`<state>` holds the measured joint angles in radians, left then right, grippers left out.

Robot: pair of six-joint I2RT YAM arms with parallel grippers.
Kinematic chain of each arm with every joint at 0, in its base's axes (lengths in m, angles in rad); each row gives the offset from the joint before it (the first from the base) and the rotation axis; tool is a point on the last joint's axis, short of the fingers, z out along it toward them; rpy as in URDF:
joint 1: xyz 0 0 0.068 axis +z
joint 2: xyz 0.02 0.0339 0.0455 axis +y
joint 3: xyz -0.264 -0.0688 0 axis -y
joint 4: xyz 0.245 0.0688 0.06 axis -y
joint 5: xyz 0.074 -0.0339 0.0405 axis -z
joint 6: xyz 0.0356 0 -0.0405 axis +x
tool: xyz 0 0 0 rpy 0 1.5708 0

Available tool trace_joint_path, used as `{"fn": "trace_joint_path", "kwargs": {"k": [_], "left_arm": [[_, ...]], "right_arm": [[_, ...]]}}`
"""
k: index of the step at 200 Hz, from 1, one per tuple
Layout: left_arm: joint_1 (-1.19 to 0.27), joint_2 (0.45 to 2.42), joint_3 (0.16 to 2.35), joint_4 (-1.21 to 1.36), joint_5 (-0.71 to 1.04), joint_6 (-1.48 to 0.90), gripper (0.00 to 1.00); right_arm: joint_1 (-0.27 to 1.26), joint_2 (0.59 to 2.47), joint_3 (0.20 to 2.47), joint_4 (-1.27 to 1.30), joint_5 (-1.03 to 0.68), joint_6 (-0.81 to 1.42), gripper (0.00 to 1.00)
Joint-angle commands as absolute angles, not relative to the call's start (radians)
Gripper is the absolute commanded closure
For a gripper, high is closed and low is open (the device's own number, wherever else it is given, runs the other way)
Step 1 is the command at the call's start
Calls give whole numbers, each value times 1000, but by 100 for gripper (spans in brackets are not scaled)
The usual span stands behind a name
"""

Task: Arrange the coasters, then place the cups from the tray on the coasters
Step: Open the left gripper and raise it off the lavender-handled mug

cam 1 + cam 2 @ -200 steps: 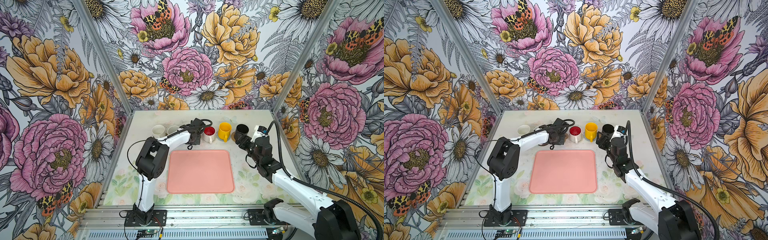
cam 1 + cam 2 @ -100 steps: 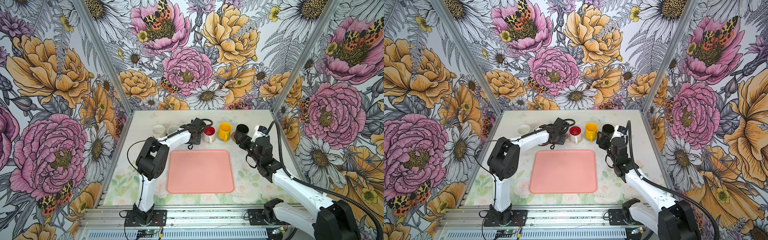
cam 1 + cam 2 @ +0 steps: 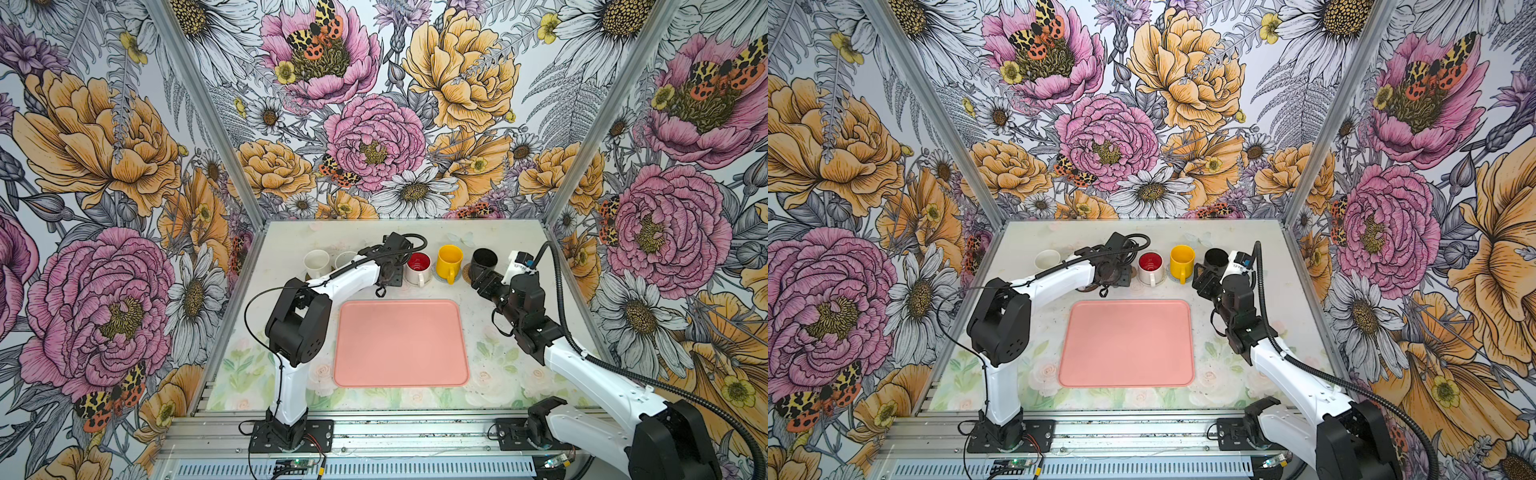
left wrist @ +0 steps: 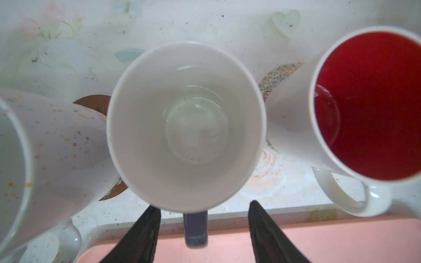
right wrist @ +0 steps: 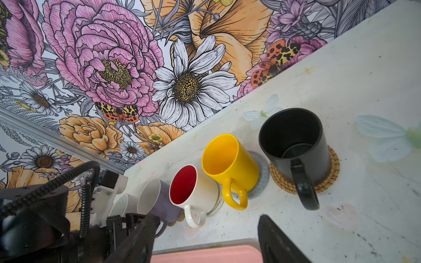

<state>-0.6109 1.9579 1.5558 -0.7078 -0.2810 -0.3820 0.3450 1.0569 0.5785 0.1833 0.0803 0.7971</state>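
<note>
Cups stand on coasters beyond the pink tray.

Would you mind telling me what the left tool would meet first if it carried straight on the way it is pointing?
The lavender mug: its handle sits between the open fingers of the left tool, so it would be struck almost at once, though depth is hard to judge.

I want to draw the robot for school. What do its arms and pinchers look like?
The left arm and right arm have smooth white links and chunky black joints. A black ribbed cable loops along the right arm. The fingers are black, ridged wedges.
</note>
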Motion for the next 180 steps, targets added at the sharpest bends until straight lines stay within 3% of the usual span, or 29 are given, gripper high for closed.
{"fn": "trace_joint_path", "kwargs": {"k": [1, 66, 123, 147, 180], "left_arm": [[-625, 1883, 1537, -709, -326, -367, 36], [-647, 1691, 1447, -690, -449, -341, 33], [-642, 1445, 1210, -485, -536, -283, 29], [-616, 1333, 1072, -398, -659, -253, 19], [-524, 1182, 901, -324, -661, -260, 10]], "right_arm": [[337, 1045, 581, 171, 70, 808, 27], [337, 1045, 601, 126, 65, 800, 26], [336, 1054, 609, 111, 63, 791, 25], [337, 1055, 620, 93, 50, 776, 25], [337, 1060, 635, 58, 51, 755, 24]]}}
